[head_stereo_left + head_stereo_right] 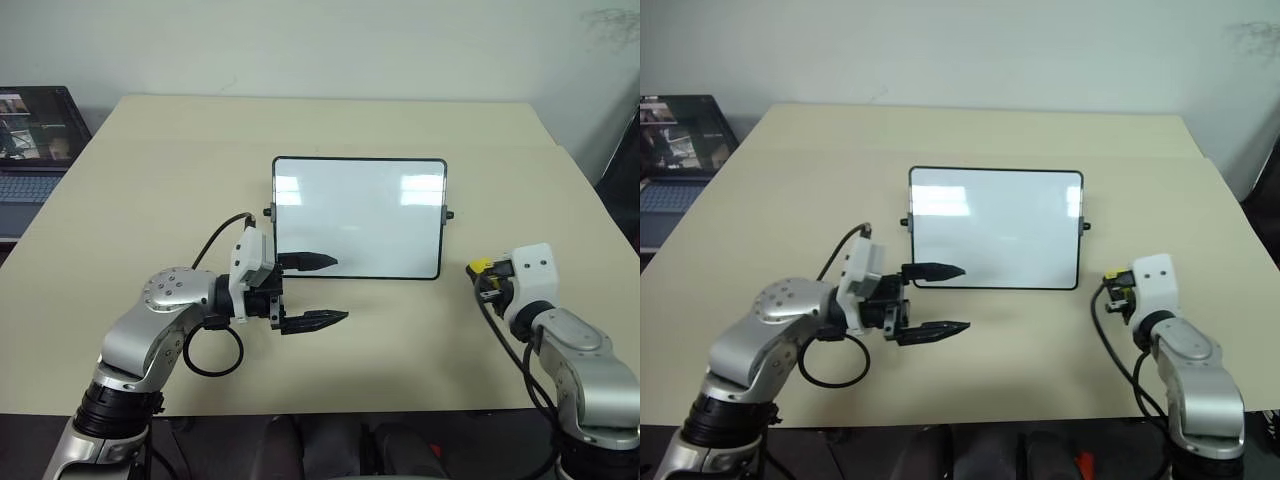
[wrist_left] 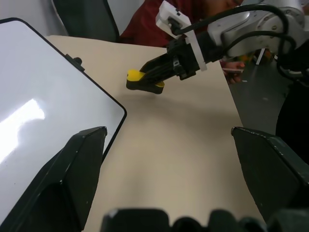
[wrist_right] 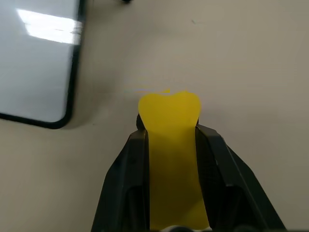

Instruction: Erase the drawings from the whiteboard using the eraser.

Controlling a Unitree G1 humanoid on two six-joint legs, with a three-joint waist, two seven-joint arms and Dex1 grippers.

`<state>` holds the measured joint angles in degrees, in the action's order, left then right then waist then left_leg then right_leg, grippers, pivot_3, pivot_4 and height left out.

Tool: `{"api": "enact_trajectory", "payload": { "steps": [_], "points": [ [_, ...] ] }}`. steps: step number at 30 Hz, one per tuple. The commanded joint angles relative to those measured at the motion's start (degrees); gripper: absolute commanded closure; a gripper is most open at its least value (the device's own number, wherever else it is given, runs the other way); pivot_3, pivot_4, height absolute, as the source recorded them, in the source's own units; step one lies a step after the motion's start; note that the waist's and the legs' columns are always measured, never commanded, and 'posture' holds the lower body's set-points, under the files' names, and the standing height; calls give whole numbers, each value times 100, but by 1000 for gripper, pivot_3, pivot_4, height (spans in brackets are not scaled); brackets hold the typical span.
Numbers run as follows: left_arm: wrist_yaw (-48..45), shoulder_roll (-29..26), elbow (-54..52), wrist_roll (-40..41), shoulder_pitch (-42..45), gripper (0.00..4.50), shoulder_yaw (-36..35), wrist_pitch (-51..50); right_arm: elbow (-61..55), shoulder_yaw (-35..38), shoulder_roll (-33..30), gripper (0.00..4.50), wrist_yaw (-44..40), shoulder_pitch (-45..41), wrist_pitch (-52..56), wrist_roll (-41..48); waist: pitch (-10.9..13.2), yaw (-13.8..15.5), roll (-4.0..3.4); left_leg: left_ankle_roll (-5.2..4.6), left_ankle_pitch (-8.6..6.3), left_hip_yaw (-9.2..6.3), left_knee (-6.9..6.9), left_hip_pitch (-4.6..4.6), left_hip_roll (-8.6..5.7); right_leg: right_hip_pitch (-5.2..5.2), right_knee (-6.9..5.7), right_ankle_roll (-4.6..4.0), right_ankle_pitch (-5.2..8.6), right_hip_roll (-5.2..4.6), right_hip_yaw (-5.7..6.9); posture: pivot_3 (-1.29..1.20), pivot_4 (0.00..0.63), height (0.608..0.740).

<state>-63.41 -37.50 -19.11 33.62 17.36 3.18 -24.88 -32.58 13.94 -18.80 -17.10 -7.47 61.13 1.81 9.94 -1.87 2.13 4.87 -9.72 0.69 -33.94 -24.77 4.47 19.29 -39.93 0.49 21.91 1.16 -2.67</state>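
The whiteboard (image 1: 360, 215) stands propped at the middle of the table, and its glossy face looks plain white. The drawings are out of view. My left gripper (image 1: 340, 290) is open, its two black fingers pointing right at the board's near left corner, the upper finger in front of the board's lower edge. To the right of the board, my right gripper (image 1: 482, 276) is shut on the yellow eraser (image 3: 171, 145), held just above the tabletop. The left wrist view also has the eraser (image 2: 140, 79) in those fingers, apart from the board's corner (image 2: 120, 113).
The beige table (image 1: 300, 120) has bare room all around the board. An open laptop (image 1: 30, 140) sits off the table's far left. A black cable loop (image 1: 212, 355) hangs by my left wrist. Someone in red clothing (image 2: 145, 21) is beyond the table's right side.
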Motion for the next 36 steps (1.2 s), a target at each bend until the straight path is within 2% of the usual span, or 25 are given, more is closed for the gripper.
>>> {"api": "enact_trajectory", "payload": {
  "steps": [1,6,11,21,25,29,33,36],
  "points": [
    [-25,12,-85,24,10,0,-38,71,218,255,-22,3515,98,-162,-170,141,0,0,0,0,0,0,0,0,0,0,0,0,0,8,0,0,150,740],
    [37,7,-172,12,-110,0,-54,91,695,398,-5,3515,270,-337,-240,258,0,1,-1,0,0,3,0,0,1,0,0,-1,-1,9,-5,0,150,740],
    [134,1,-280,34,-197,0,-106,64,895,842,257,3515,434,-485,-7,588,0,6,-1,0,0,2,0,0,2,0,0,-3,-2,10,-3,0,150,740],
    [412,99,-318,136,-256,0,-172,-2,775,841,240,231,728,-533,-180,700,0,5,-3,0,0,3,-1,0,2,0,-1,-4,-3,10,-4,0,150,740],
    [875,251,-329,147,-397,0,-425,-21,-116,661,410,231,782,-605,-384,862,1,-4,-7,0,0,4,-1,0,4,1,-3,-4,-2,10,-6,0,150,740],
    [1663,558,-425,-4,-698,0,-843,70,-692,-31,417,231,606,20,-1444,659,-1,4,-6,0,0,-4,-1,0,10,1,-2,1,1,10,-2,0,150,740],
    [2656,1050,-818,-344,-1396,0,-1300,407,-480,-894,625,231,412,1083,-3114,405,-5,11,0,1,-1,-2,-1,-3,7,-6,15,-1,-1,0,-4,0,150,740],
    [3303,1499,-983,-798,-1909,0,-1482,902,-125,-1058,875,231,131,1582,-3999,686,-6,11,0,1,-1,0,-4,-2,3,-8,12,-3,-2,-15,-5,0,150,740]
  ]
}}
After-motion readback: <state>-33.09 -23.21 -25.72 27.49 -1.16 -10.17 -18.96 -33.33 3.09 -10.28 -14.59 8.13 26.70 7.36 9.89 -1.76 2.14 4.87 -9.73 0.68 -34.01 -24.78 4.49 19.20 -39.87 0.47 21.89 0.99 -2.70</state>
